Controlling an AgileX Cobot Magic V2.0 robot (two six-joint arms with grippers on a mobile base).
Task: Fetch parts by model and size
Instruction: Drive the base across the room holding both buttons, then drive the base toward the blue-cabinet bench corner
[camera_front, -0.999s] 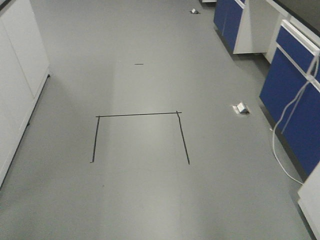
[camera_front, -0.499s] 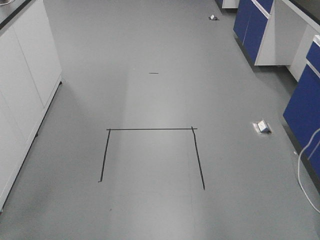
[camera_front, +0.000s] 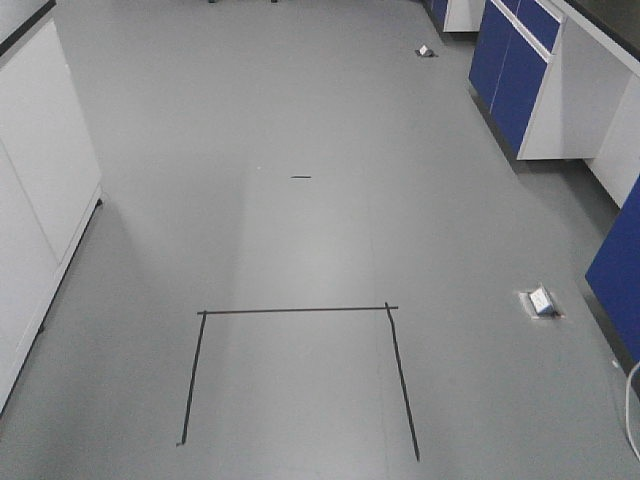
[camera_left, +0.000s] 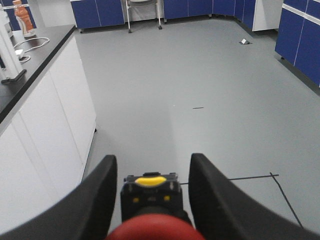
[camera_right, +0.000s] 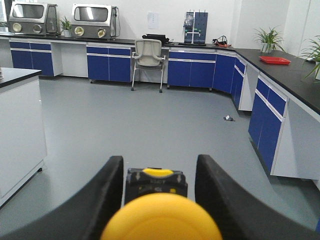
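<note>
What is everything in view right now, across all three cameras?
Red-capped mushroom-head push-button switch: one, red, in left pincer.
Yellow-capped mushroom-head push-button switch: one, yellow, in right pincer.
Black tape outline: one, three-sided, on grey floor ahead.
Silver floor socket boxes: two, floor's right side.
Blue-fronted cabinets: several, right side and far end.
White cabinet: one, left.
Grey office chair: one, far end.
Left pincer: black, shut on red-capped switch.
Right pincer: black, shut on yellow-capped switch.

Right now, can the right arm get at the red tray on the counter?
Probably not: the red tray sits far across the room, and the right gripper holds the yellow push-button.
</note>
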